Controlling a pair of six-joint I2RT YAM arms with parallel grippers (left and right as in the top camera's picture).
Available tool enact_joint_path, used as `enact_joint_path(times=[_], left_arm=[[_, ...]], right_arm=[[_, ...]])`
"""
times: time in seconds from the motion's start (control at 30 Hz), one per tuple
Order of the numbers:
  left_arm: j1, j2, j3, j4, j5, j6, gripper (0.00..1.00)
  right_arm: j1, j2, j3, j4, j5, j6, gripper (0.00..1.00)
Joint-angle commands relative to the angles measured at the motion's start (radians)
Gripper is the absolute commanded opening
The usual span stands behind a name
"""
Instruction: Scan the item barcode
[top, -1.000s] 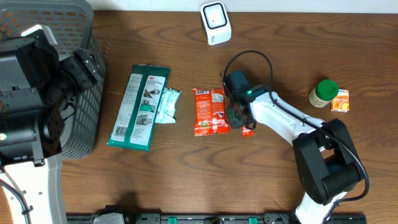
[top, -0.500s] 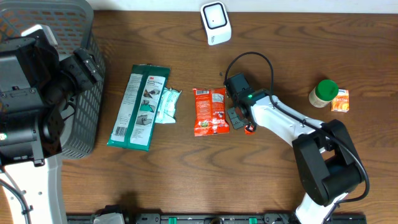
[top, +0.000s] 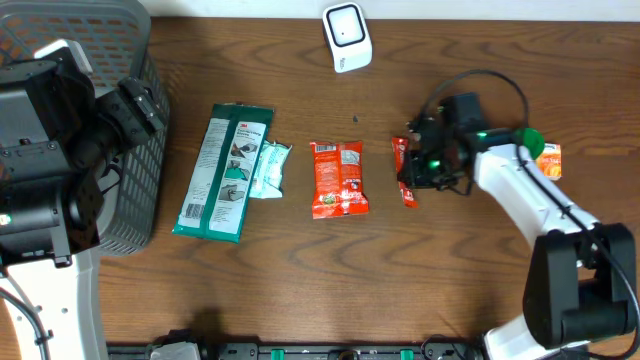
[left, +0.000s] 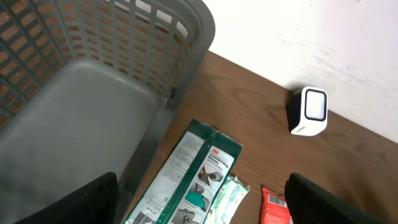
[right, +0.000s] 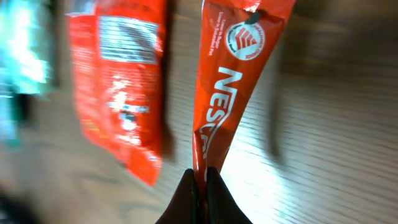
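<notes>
While the right gripper (right: 202, 183) is pressing its two fingertips together around the middle of a red sachet (right: 231, 74), one half of that sachet is reaching straight away from the fingers over the wooden table (right: 323, 143), its round logo at the far, wider end. Seen from overhead, the sachet (top: 403, 170) is lying just left of the gripper (top: 413, 177) and just right of a red snack packet (top: 338, 178), without touching the packet. A white scanner (top: 347, 37) is standing well apart from both, near the table's far edge. Beyond the right arm, a green-lidded jar (top: 521, 147) and a small orange packet (top: 547, 161) are sitting side by side. Over at the grey basket (top: 140, 190), the left gripper (left: 202, 200) is holding its fingers spread wide with nothing between them, hovering above the basket's edge, left of a long green packet (left: 186, 180) and a small pale green one (left: 227, 196).
</notes>
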Motion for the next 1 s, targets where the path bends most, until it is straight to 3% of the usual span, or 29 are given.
enact_joint_path(times=[0.0,0.13,0.27,0.47,0.57,0.67,0.73,0.97], left_arm=[[0.004,0.0,0.0,-0.002,0.006,0.009,0.85],[0.004,0.0,0.0,-0.002,0.006,0.009,0.86],[0.004,0.0,0.0,-0.002,0.006,0.009,0.85],[0.004,0.0,0.0,-0.002,0.006,0.009,0.85],[0.004,0.0,0.0,-0.002,0.006,0.009,0.86],[0.004,0.0,0.0,-0.002,0.006,0.009,0.85],[0.004,0.0,0.0,-0.002,0.006,0.009,0.85],[0.004,0.0,0.0,-0.002,0.006,0.009,0.85]], right_arm=[[-0.053,0.071,-0.064,0.058,-0.333,-0.018,0.01],[-0.098,0.157,-0.124,0.19,-0.485,-0.018,0.01],[-0.135,0.233,-0.137,0.231,-0.489,-0.018,0.02],[-0.169,0.259,-0.136,0.24,-0.488,-0.026,0.27],[-0.176,0.259,-0.136,0.239,-0.484,-0.026,0.31],[-0.176,0.259,-0.131,0.235,-0.477,-0.026,0.29],[-0.176,0.259,-0.124,0.222,-0.426,-0.025,0.21],[-0.18,0.259,-0.111,0.202,-0.342,-0.025,0.19]])
